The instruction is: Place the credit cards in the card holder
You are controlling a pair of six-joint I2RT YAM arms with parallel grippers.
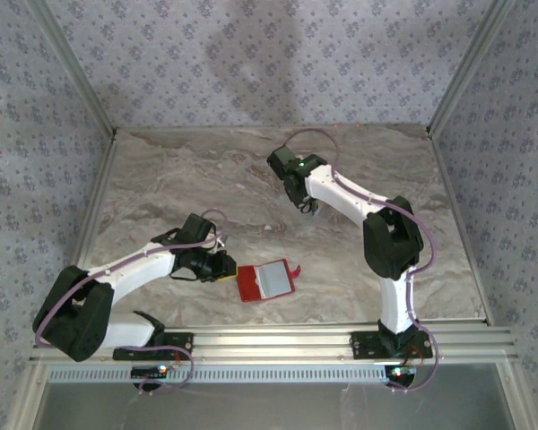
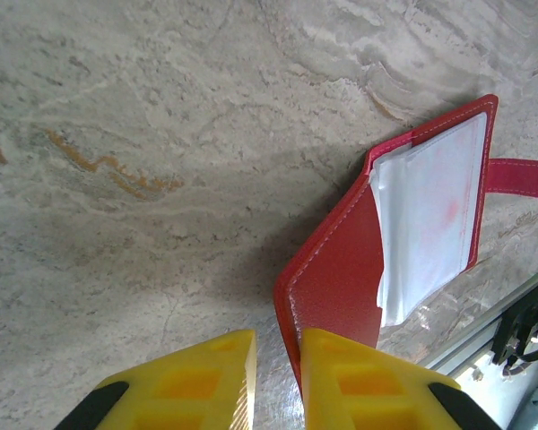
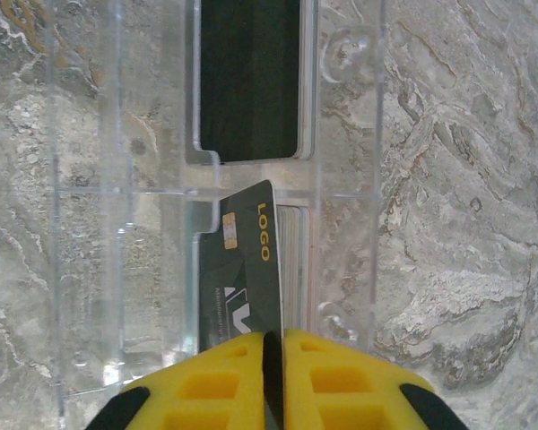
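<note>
two dark cards point(image 3: 244, 260), one clear tray point(image 3: 350, 179), one red card holder point(image 2: 341, 278).

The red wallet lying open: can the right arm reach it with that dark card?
Probably yes: the right hand pinches the dark LOGO card, bare marble table lies between it and the flat red wallet, and the left hand is at just one edge.

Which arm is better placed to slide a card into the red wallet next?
Right: the right gripper pinches the dark card, while the left gripper is empty at the edge of the open card holder.
</note>
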